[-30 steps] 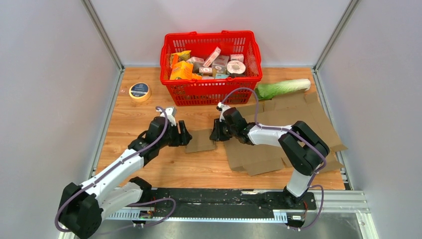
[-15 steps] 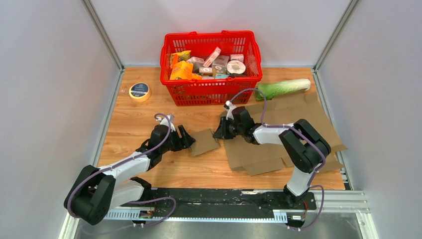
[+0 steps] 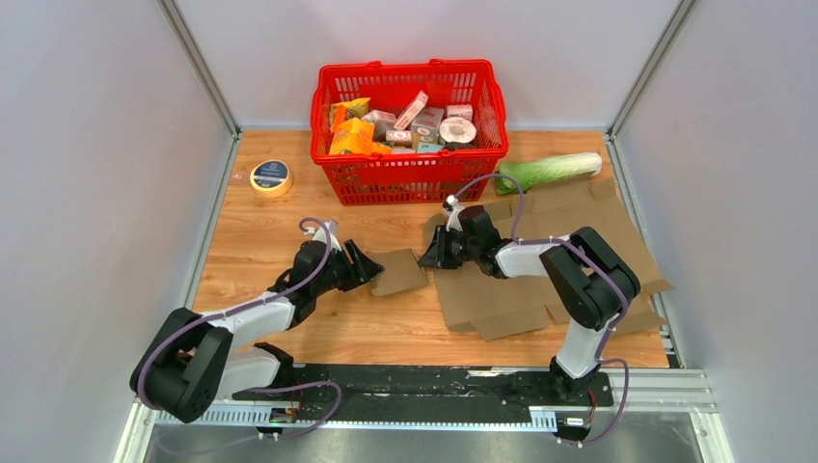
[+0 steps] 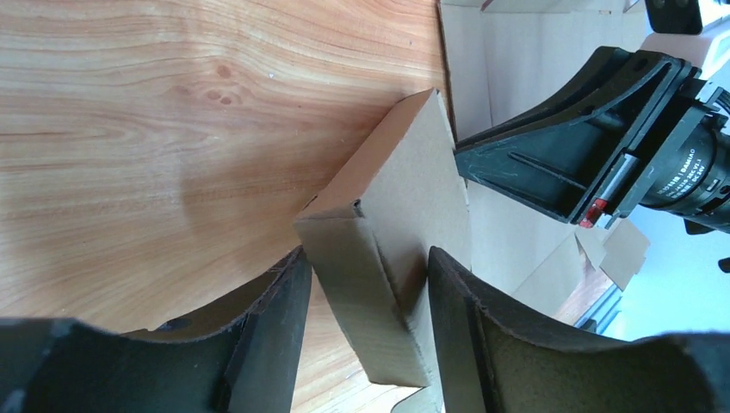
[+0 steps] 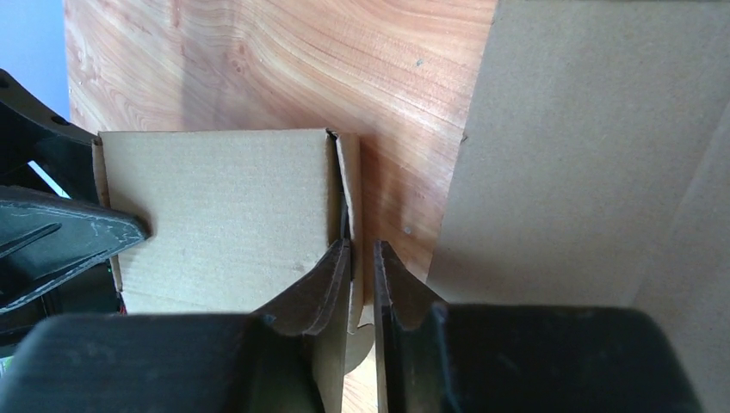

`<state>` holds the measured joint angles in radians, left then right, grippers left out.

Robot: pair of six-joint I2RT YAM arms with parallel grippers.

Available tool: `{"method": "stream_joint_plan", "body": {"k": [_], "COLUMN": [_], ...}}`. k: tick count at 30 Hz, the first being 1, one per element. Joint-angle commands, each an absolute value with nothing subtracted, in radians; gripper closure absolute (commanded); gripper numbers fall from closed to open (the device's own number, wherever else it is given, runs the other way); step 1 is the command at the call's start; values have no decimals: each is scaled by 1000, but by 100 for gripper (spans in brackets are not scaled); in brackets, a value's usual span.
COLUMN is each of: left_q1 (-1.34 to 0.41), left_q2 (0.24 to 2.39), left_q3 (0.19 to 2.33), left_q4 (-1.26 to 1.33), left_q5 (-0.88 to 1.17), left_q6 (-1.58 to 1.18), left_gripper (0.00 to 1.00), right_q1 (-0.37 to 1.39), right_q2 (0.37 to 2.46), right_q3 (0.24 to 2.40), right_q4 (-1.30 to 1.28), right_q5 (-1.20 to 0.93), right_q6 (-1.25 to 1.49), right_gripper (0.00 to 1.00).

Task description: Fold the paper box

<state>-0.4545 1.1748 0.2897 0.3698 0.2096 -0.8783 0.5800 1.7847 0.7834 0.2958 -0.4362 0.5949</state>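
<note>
Two hands meet at small brown cardboard box [image 3: 397, 271], which lies mid-way across light wooden counter [image 3: 253, 241], just left of large flat cardboard sheet [image 3: 569, 231]. Left hand [image 3: 366, 268]: jaws wide, straddling box's left end; firm grip or not, cannot tell. Right hand [image 3: 427, 258]: jaws almost closed, pinching thin flap at box's right edge. Box partly folded, one side panel turned.
</note>
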Motion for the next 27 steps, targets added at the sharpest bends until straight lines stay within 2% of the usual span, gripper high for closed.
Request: {"method": "stream_joint_plan", "body": {"k": [1, 3, 5, 6, 7, 10, 14, 17, 26, 27], "left_q1": [-453, -453, -449, -443, -443, -420, -367, -331, -310, -310], "left_q2": [1216, 1226, 1207, 1191, 1148, 1057, 1006, 977, 818, 802], "left_q3": [304, 314, 325, 333, 337, 382, 442, 448, 336, 307], "left_q4": [445, 428, 344, 315, 284, 83, -115, -126, -74, -55], "left_q5": [238, 244, 255, 262, 271, 294, 427, 536, 655, 658], "left_q6": [-951, -977, -1018, -1031, -1045, -1039, -1020, -1048, -1255, -1300], "left_gripper": [42, 52, 60, 61, 61, 59, 58, 58, 58, 59], "right_q1": [586, 594, 613, 630, 656, 831, 1104, 1254, 1463, 1477], "right_q2": [1767, 1703, 1608, 1562, 1463, 1320, 1250, 1264, 1443, 1498], "right_q3": [784, 831, 883, 891, 894, 868, 795, 772, 709, 697], "right_q4": [261, 175, -82, -148, -244, -279, -167, -54, 346, 488], "right_q5": [-445, -439, -310, -260, -150, 59, 215, 325, 696, 765], "right_q6": [580, 537, 406, 359, 321, 165, 5, -127, -414, -454], "right_gripper": [80, 73, 49, 39, 25, 12, 10, 9, 3, 1]}}
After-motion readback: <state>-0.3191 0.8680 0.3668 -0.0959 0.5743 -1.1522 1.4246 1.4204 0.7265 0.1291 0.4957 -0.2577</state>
